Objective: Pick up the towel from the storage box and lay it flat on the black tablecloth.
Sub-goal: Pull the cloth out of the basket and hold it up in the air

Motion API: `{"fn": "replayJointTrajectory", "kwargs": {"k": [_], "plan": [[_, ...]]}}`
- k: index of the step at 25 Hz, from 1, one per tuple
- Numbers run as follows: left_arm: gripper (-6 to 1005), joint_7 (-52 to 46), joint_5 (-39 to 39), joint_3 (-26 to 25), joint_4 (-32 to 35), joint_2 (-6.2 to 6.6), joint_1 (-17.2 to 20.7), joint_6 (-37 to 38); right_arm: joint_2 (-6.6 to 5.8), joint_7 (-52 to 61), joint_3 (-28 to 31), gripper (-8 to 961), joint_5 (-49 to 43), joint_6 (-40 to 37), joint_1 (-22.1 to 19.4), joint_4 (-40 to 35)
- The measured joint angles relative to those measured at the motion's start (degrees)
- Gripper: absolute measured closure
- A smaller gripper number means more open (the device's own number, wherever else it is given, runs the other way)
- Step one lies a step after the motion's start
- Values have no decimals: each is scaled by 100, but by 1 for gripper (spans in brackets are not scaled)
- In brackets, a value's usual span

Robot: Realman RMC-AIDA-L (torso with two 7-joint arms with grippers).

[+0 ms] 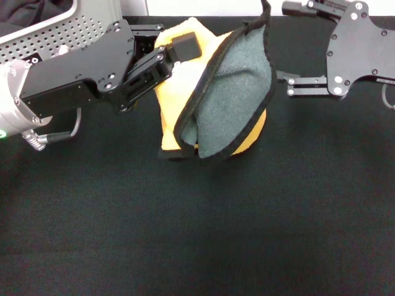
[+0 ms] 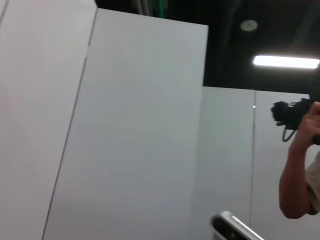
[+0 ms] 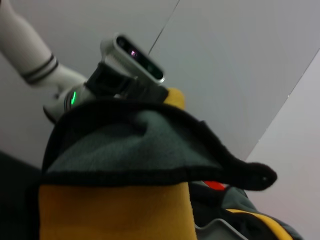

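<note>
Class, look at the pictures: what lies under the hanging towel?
Under the towel, held by the left gripper, lies the black tablecloth; the patch directly beneath is covered.

Towel (image 1: 216, 98) (yellow, grey-green) hangs crumpled above black tablecloth (image 1: 197, 234).

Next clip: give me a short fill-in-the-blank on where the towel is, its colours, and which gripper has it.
1. The towel hangs above the black ____.
2. The face turned away from the yellow one is grey-____.
3. The ____ gripper pinches the towel's yellow side, while the right gripper is at its far corner.
4. The storage box sits at the robot's far ____.

Missing words: tablecloth; green; left; left
</note>
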Motion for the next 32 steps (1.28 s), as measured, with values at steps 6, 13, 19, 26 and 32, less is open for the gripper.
{"fn": "replayJointTrajectory", "kwargs": {"k": [6,13,19,26,32], "plan": [[943,-108,-7,-8,-1,-28,26,-167,7,-458,-183,126,-93,-464,-70,-452],[943,-72,-11,-10,-10,-54,56,-490,19,-1069,-258,128,-28,-487,-293,-864],[943,-59,16,-10,-10,-69,56,-614,18,-1711,-458,128,187,-609,-376,-942],[943,5,-4,-4,-10,-67,125,-599,17,-1938,-387,128,325,-970,-404,-921],[942,99,-43,-9,20,-65,202,-593,6,-1777,-222,128,1200,-1111,-521,-534]]}}
